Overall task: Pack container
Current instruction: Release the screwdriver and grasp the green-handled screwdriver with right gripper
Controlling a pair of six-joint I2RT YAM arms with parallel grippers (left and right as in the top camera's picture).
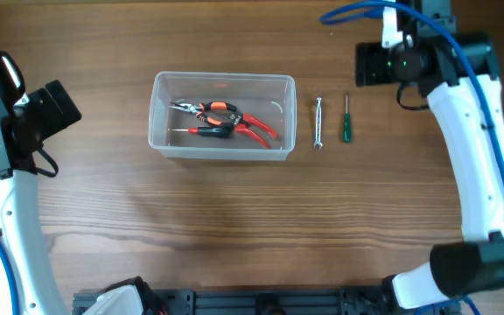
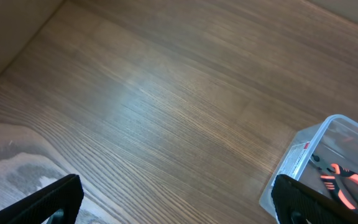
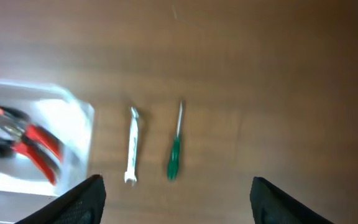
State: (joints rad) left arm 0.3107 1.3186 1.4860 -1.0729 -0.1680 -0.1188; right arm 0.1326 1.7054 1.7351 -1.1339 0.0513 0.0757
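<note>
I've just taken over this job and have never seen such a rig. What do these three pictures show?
These are two robot arms at a wooden table, each ending in a two-finger gripper. The wide picture looks straight down: the left arm is at the left edge, the right arm at the right. The other two pictures come from cameras on the wrists; the dark shapes in their bottom corners are that gripper's own fingers.

On the table sits a clear plastic container holding red-handled pliers and an orange-and-black pair. Outside it lie a small silver wrench and a green-handled screwdriver, side by side, not touching.

The left gripper and right gripper are both open and hold nothing.
</note>
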